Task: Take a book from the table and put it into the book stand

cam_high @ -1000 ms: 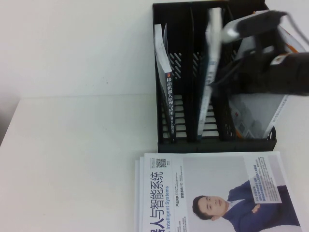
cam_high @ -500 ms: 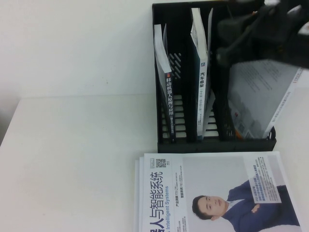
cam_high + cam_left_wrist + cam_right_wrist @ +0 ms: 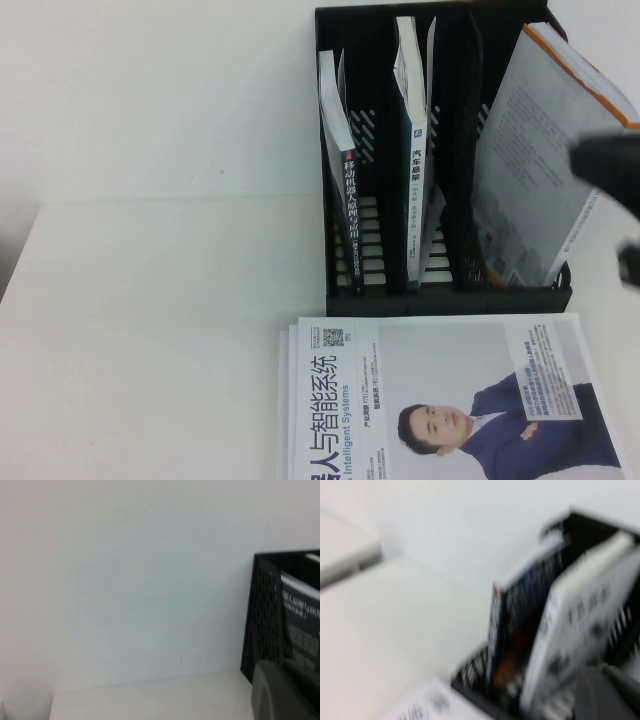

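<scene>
The black book stand (image 3: 345, 300) sits at the back of the white table (image 3: 150, 330) and holds three books. A dark-spined book (image 3: 347, 190) leans in its left slot. A white and blue book (image 3: 414, 140) is upright in the middle slot, and a large pale book (image 3: 530, 170) leans in the right slot. My right gripper (image 3: 612, 165) is a dark blur at the right edge, beside the large book and apart from it, holding nothing that I can see. My left gripper (image 3: 285, 692) shows only in its wrist view, shut, away from the stand.
A stack of large white books (image 3: 440, 400) with a man's portrait on the top cover lies flat on the table just in front of the stand. A white wall rises behind the table. The table's left half is bare.
The right arm has drawn back from above the stand to the right edge. The white and blue book it was with a second ago now stands free in the middle slot.
</scene>
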Action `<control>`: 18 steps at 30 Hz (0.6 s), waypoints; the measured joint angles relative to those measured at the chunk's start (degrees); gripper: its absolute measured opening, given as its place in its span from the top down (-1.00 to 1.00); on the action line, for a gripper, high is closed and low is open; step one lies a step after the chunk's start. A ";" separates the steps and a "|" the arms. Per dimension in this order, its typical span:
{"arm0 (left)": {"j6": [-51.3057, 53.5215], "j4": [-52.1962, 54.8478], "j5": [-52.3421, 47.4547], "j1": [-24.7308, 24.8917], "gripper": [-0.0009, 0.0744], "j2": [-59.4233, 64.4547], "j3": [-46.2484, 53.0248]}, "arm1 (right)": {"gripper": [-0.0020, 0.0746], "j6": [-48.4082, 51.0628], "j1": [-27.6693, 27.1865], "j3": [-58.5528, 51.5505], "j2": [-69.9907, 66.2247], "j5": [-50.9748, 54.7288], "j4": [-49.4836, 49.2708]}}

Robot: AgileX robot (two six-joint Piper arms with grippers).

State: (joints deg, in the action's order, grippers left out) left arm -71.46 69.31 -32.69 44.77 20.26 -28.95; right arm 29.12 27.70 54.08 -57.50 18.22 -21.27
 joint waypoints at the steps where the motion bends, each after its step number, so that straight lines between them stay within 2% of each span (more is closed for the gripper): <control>1: -0.68 -0.01 0.24 0.00 0.98 -0.74 1.32 | 0.96 -2.40 0.00 -1.86 1.26 0.32 2.77; 12: -3.70 -0.15 0.41 0.00 0.98 -2.72 5.54 | 0.96 -50.87 0.00 -22.54 15.84 11.23 41.09; 18: -3.80 -0.15 0.49 0.00 0.98 -2.72 5.54 | 0.96 -67.10 0.00 -31.80 24.33 11.61 50.89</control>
State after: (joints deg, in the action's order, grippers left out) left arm -75.26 69.16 -32.20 44.77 17.54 -23.40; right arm -37.98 27.70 22.28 -33.18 29.83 29.63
